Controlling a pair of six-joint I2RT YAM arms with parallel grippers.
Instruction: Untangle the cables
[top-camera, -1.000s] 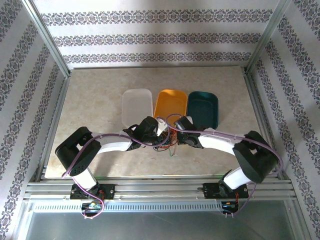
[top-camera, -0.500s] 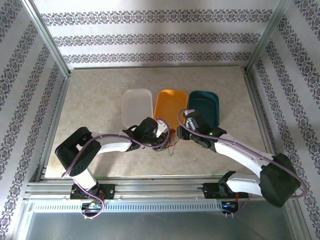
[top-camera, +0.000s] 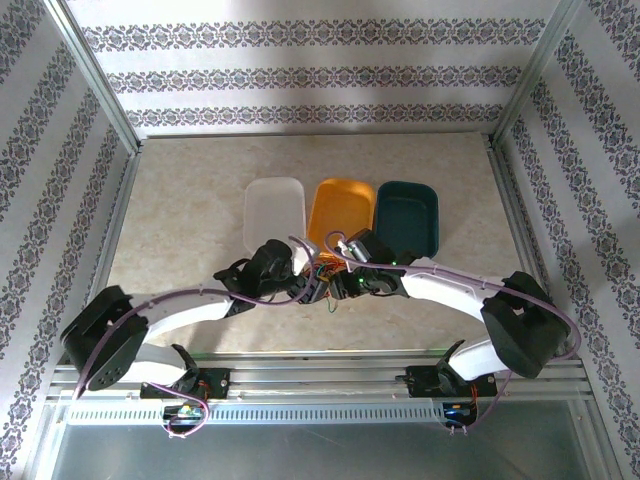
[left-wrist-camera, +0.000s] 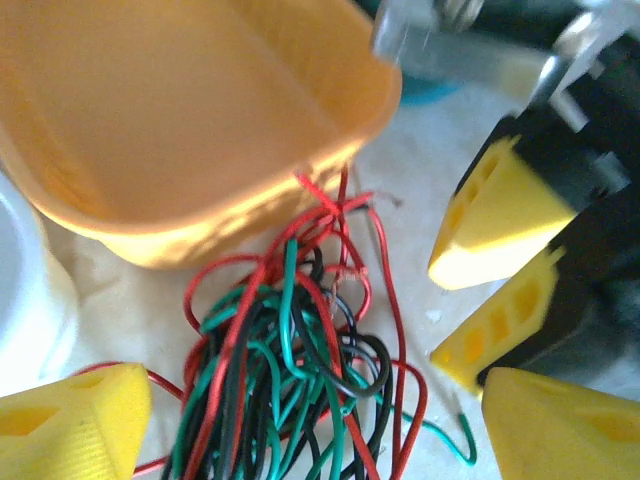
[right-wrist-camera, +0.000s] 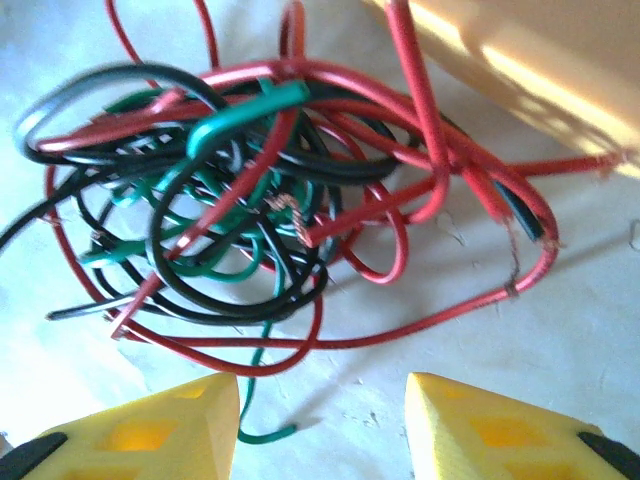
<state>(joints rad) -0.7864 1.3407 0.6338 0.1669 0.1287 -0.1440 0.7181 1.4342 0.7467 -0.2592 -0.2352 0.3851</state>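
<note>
Marble-patterned table: white tray, orange tray, teal tray in row, left to right, all empty. Tangled red, green, black cables lie on tabletop at orange tray's near rim. Left gripper open, fingers straddling tangle; right gripper open just right of it, holding nothing.

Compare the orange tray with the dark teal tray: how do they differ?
The orange tray stands in the middle of the row; the teal tray at its right end. The tangled cables lie against the orange tray's near wall; the teal tray stands apart from them. Both look empty and rounded.
</note>
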